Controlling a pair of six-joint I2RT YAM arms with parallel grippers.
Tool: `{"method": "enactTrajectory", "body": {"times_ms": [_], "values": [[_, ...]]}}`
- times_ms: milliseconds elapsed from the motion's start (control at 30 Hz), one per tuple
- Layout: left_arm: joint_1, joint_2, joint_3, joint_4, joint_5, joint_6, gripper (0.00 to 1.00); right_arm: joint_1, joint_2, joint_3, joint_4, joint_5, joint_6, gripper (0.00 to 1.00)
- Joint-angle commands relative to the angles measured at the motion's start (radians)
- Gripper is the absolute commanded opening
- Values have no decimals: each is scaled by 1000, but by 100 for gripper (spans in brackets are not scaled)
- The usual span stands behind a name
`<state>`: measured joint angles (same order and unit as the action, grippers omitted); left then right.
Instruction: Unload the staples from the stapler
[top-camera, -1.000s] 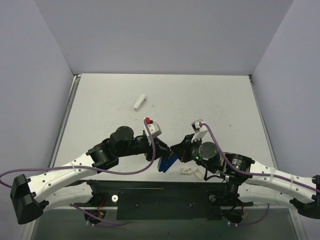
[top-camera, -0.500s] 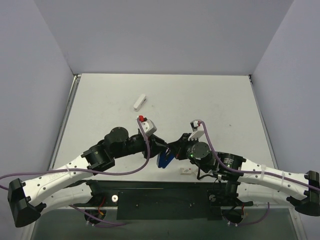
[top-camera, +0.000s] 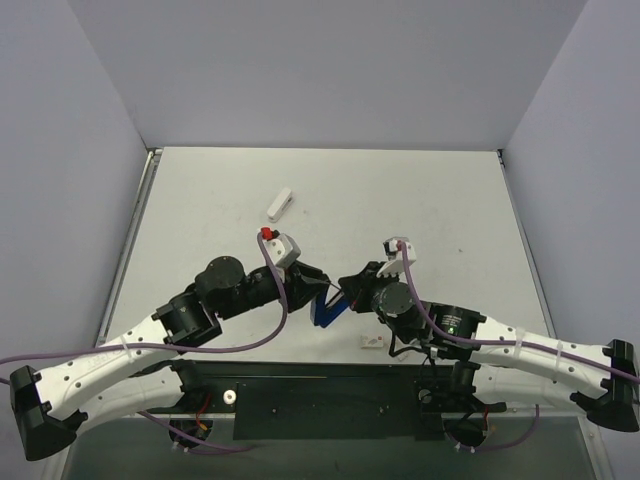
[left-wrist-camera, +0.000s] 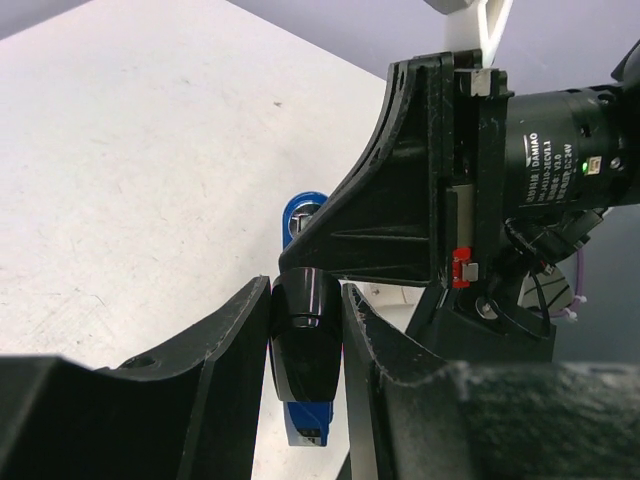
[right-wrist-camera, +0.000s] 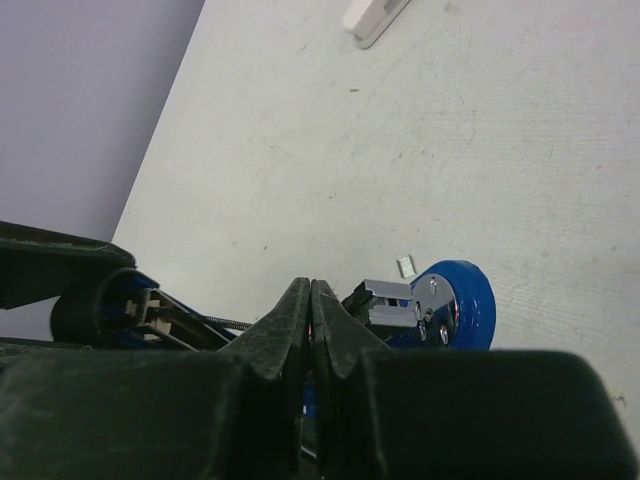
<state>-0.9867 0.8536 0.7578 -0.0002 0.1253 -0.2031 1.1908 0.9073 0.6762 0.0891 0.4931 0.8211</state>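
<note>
Black fingers of the left hand (left-wrist-camera: 305, 320) are clamped on the dark rounded back part of the stapler (left-wrist-camera: 300, 212), which touches both inner faces. The stapler's blue body runs on past those fingertips, held above the tabletop (top-camera: 400, 190).

The right hand (right-wrist-camera: 310, 300) meets it from the opposite side, clenched, its two fingers pressed flat together with nothing seen between them. Just past its tips the stapler (right-wrist-camera: 455, 300) lies opened. A silvery metal channel (right-wrist-camera: 385, 298) sits against the round blue end, and a thin spring rod (right-wrist-camera: 200, 318) stretches away from the fingertips toward the dark part in the left hand. Whether the channel holds any staples cannot be told.

Behind the right hand, toward the arm bases, a small pale piece (top-camera: 372, 342) lies on the tabletop. Well beyond both hands rests a white block (top-camera: 282, 204).
</note>
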Motion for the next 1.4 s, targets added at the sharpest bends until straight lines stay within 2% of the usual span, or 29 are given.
{"method": "enactTrajectory", "body": {"times_ms": [0,333,500,700,900,1067,1167,1367], "values": [[0,-51,31,206,-62,-21,0,-49,18,-49,44,78,-63,0],[2,-38,9,388,-162,-1,0,-164,64,-144,227,-28,-105,0],[2,25,26,442,-167,10,0,-175,84,-156,311,-47,-141,0],[2,87,71,425,-161,27,0,-192,24,-110,215,-10,-190,0],[2,94,89,394,-155,34,0,-192,-131,-52,63,56,-243,0],[2,108,95,371,-132,30,0,-192,-215,-20,8,38,-270,0],[0,125,109,348,-92,25,0,-191,-251,0,3,-25,-277,0],[0,121,107,290,-78,22,0,-189,-263,40,-37,-62,-301,0]]}}
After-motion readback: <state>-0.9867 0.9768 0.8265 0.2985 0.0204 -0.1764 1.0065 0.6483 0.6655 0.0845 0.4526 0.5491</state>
